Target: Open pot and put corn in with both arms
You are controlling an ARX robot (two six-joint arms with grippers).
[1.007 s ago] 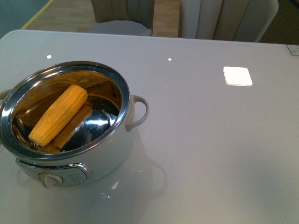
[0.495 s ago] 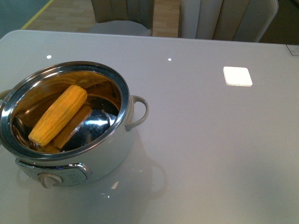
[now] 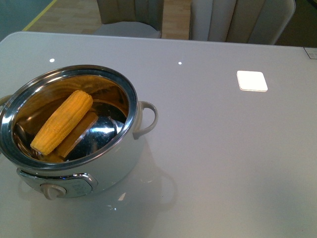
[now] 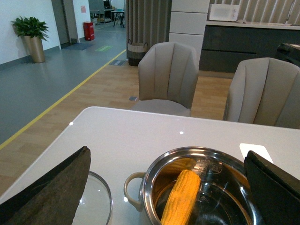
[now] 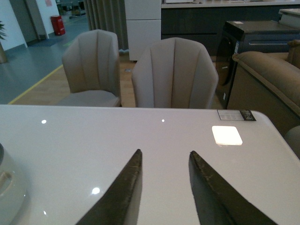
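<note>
The white pot (image 3: 106,171) stands uncovered at the table's front left, its knob facing me. The yellow corn (image 3: 62,121) lies inside its steel bowl, leaning on the wall. In the left wrist view the corn (image 4: 182,196) and pot (image 4: 154,176) lie between the wide-open fingers of my left gripper (image 4: 166,154), which is above and empty. The glass lid (image 4: 96,199) lies flat on the table beside the pot. My right gripper (image 5: 164,153) is open and empty over bare table, with the pot's edge (image 5: 7,185) off to one side. Neither arm shows in the front view.
A white square (image 3: 251,81) lies on the grey table (image 3: 223,148) at the back right. Two beige chairs (image 5: 173,75) stand behind the far edge. A small label (image 5: 236,115) sits near the far right corner.
</note>
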